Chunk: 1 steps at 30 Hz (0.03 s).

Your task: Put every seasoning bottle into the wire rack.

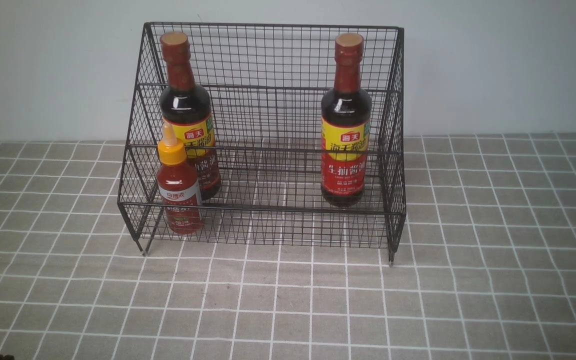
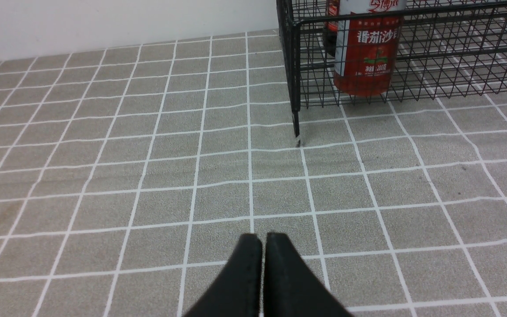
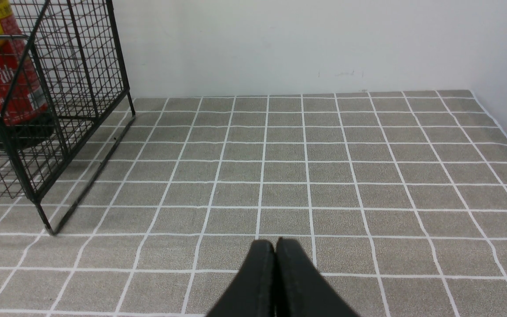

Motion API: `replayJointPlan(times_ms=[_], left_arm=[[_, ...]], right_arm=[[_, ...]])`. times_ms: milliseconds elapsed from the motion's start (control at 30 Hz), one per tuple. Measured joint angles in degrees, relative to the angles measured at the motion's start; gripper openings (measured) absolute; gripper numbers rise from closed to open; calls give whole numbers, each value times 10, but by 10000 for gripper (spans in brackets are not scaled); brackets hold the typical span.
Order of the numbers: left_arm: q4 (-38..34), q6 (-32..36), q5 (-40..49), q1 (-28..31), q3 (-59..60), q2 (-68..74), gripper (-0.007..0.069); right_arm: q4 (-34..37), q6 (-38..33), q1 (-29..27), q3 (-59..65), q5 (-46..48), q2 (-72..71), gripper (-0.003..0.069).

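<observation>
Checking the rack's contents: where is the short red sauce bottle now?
In the front view, the short red sauce bottle stands upright in the wire rack's front tier at its left end, directly in front of the left soy-sauce bottle.

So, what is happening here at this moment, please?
Nothing is being handled now. All three seasoning bottles stand upright inside the black wire-mesh rack: a tall dark soy-sauce bottle on the robot's left, the short red sauce bottle with a yellow cap in front of it, and a second tall soy-sauce bottle on the right. The left gripper and right gripper are both shut and empty, over the tiled cloth.
</observation>
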Motion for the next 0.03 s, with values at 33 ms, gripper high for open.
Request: replayJointPlan(times_ms=[33], left_arm=[[0, 0, 0, 0, 0, 0, -7]], right_arm=[[0, 0, 0, 0, 0, 0, -14]])
